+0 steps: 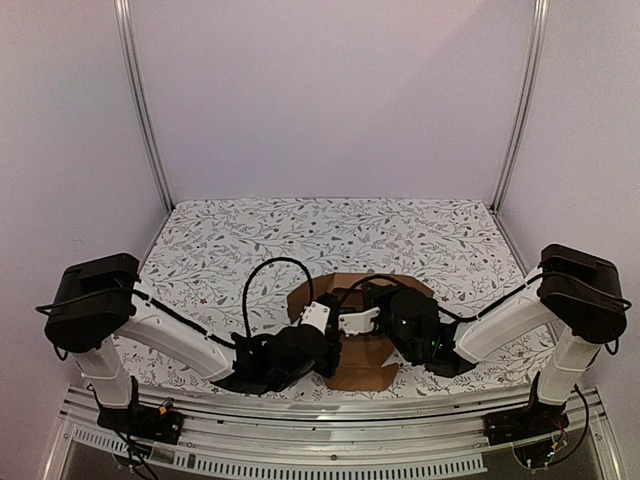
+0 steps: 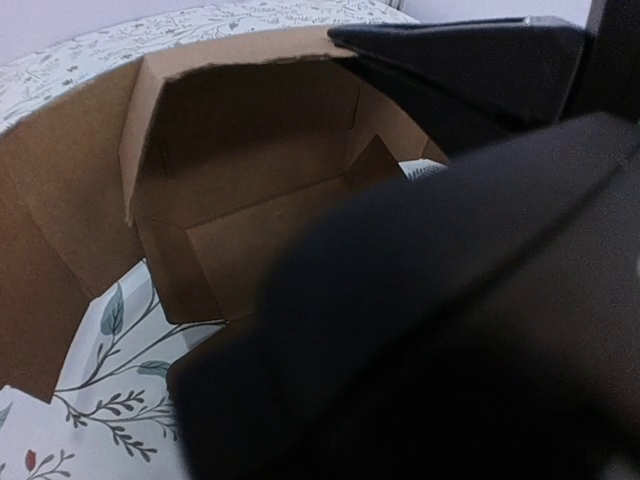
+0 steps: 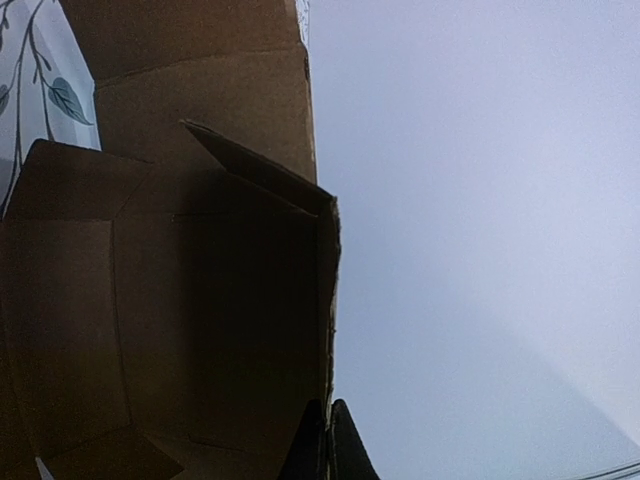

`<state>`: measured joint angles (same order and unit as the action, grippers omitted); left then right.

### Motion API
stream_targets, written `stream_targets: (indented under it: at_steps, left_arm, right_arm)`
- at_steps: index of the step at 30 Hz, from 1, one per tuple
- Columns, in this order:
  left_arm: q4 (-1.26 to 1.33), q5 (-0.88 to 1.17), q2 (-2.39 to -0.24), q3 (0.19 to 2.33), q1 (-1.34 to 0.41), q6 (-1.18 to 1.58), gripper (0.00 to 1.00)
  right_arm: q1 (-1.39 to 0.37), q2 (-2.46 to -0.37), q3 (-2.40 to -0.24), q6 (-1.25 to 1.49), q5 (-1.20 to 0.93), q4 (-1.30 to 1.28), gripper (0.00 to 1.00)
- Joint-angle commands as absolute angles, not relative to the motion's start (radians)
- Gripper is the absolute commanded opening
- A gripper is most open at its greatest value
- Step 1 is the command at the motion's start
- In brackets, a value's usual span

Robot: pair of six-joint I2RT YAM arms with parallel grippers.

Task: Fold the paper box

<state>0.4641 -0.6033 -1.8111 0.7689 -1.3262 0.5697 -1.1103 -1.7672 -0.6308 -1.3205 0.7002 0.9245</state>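
The paper box (image 1: pixel 362 372) sits on the floral-covered desk (image 1: pixel 230 240), midway between the left and right edges and close to the near edge. It is plain brown cardboard, partly folded. Some panels stand up as walls around a hollow, and other flaps lie flat on the cloth, one of them pointing toward the near edge. Both arms reach inward and meet over it.

The left end effector (image 1: pixel 322 318) is at the box's left side with its dark fingers drawn together, closed. In the left wrist view its dark fingers fill the frame as a blur in front of the open cardboard hollow, one finger lying along the top edge of a raised panel. I cannot tell whether any cardboard is pinched between them.

The right end effector (image 3: pixel 325 445) is at the box's right side. It is closed on the thin edge of an upright cardboard wall, one fingertip on each face.
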Motion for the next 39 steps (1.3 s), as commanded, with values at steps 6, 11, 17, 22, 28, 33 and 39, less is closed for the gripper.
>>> stream_targets:
  at_steps: [6, 11, 17, 22, 28, 33, 39]
  left_arm:
    - [0.31, -0.599, -1.878, 0.808, -1.314, 0.637, 0.0]
    - [0.216, -0.581, -1.902, 0.843, -1.293, 0.661, 0.0]
    - [0.177, -0.572, -1.892, 0.825, -1.272, 0.678, 0.0]
    - [0.141, -0.522, -1.905, 0.836, -1.24, 0.674, 0.0]
    - [0.11, -0.492, -1.944, 0.88, -1.23, 0.66, 0.0]
    - [0.107, -0.51, -1.906, 0.876, -1.235, 0.63, 0.0]
    - [0.224, -0.571, -1.572, 0.718, -1.262, 0.399, 0.05]
  right_arm:
    - [-1.105, -1.754, -0.608, -1.296, 0.703, 0.92, 0.0]
    - [-1.1, -1.75, -0.609, -1.294, 0.704, 0.922, 0.0]
    - [-1.094, -1.731, -0.6, -1.289, 0.704, 0.917, 0.0]
    - [-1.091, -1.725, -0.599, -1.287, 0.706, 0.917, 0.0]
    - [-1.091, -1.725, -0.6, -1.281, 0.707, 0.913, 0.0]
    - [-1.091, -1.725, -0.601, -1.277, 0.709, 0.91, 0.0]
    - [-1.092, -1.722, -0.6, -1.276, 0.713, 0.907, 0.0]
